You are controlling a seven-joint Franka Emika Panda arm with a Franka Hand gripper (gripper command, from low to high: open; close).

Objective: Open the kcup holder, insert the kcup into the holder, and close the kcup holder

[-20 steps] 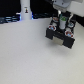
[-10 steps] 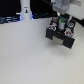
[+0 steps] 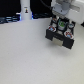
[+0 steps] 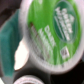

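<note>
The arm is seen poised directly over the holder (image 3: 60, 34), a black boxy unit standing toward the exterior view's right, with the gripper (image 3: 61, 21) low above its top. A small green spot, taken to be the kcup (image 3: 61, 22), is visible at the gripper's tip, just above the holder's open pod slots. In the wrist view the kcup (image 4: 50, 35) fills nearly the whole picture: its green printed lid is seen very close beneath the hand, with a pale rim around it and dark surroundings beyond. Of the fingers themselves only one is clearly shown, at the left of the wrist view, so it cannot be told with certainty whether the pod is clamped between them or already released; the pod's position right under the hand suggests that it is being carried or seated. The step in hand is judged to be insertion into a slot. For this to be done well, the pod should be kept upright and centred over one round slot, lowered straight down, and let go only once its rim is supported by the slot's edge. Sideways drift should be avoided, since neighbouring pods sit close beside the target. A white bottle-like object (image 3: 24, 10) stands well apart from the hand and is of no concern.
</note>
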